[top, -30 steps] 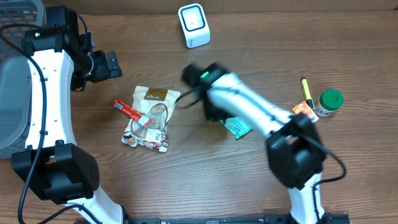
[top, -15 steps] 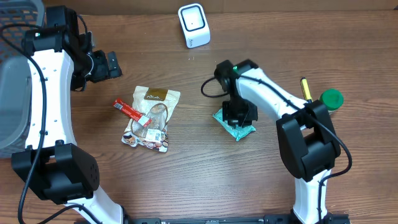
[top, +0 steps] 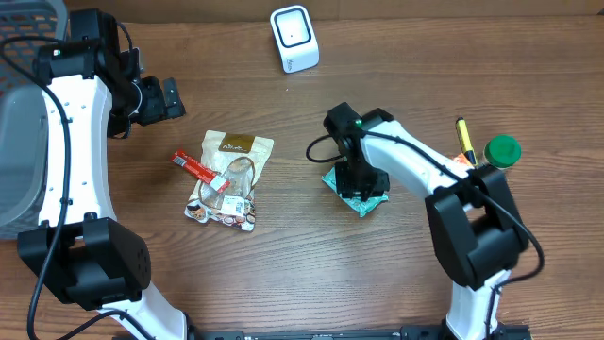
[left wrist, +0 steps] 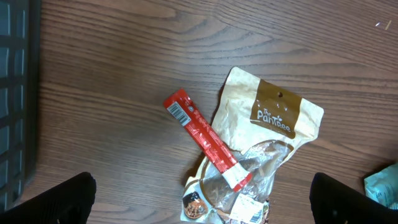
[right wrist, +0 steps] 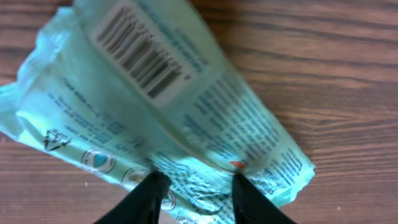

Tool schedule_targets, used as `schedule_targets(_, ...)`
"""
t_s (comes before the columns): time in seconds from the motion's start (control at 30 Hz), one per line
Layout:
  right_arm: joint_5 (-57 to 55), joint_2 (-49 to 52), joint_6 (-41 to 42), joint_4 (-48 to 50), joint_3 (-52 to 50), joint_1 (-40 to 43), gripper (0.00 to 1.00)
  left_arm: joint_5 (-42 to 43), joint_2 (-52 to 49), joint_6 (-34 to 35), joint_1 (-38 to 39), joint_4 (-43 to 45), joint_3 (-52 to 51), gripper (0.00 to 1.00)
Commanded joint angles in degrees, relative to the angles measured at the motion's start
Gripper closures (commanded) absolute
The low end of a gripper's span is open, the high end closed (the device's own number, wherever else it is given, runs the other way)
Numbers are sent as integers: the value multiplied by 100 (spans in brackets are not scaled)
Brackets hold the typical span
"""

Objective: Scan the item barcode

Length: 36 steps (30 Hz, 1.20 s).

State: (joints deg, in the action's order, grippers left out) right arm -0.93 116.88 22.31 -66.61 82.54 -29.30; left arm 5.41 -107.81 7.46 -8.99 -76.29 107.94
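Observation:
A teal packet [top: 356, 192] lies on the wooden table right of centre. In the right wrist view its barcode label [right wrist: 144, 55] faces up. My right gripper [top: 357, 173] stands directly over the packet, fingertips [right wrist: 152, 186] resting on its crumpled surface. The jaws are a little apart with a raised fold between them. The white scanner [top: 293, 38] stands at the back of the table. My left gripper [top: 173, 97] hangs wide open at the far left, above the table and holding nothing.
A brown snack pouch [left wrist: 267, 149] with a red stick pack [left wrist: 205, 140] across it lies left of centre. A green-capped bottle [top: 500, 154], a yellow pen [top: 463, 139] and a small orange packet [top: 461, 168] sit at the right. A grey bin [top: 17, 161] stands at the left edge.
My right arm came down over the teal packet, and its jaws have spread slightly. The left arm has not moved.

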Motion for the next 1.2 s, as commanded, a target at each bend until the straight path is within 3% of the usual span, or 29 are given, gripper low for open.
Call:
schedule_targets(0.0, 254, 313, -472, -321, 654, 11, 60, 39, 26, -63, 39, 9, -11, 0)
schedule_targets(0.13, 210, 313, -481, -868, 1665, 17, 58, 37, 26, -66, 39, 9, -11, 0)
schedule_targets(0.23, 190, 313, -479, -841, 1873, 17, 58, 39, 26, -66, 39, 9, -11, 0)
schedule_targets(0.4, -201, 323, -435, -732, 1714, 17, 58, 39, 26, -66, 39, 9, -11, 0)
schedule_targets(0.93, 192, 326, -264, 555, 190, 2, 57, 39, 26, -66, 39, 9, -11, 0)
schedule_targets(1.17, 190, 321, -601, 195, 831, 24, 56, 39, 26, -66, 39, 7, -11, 0)
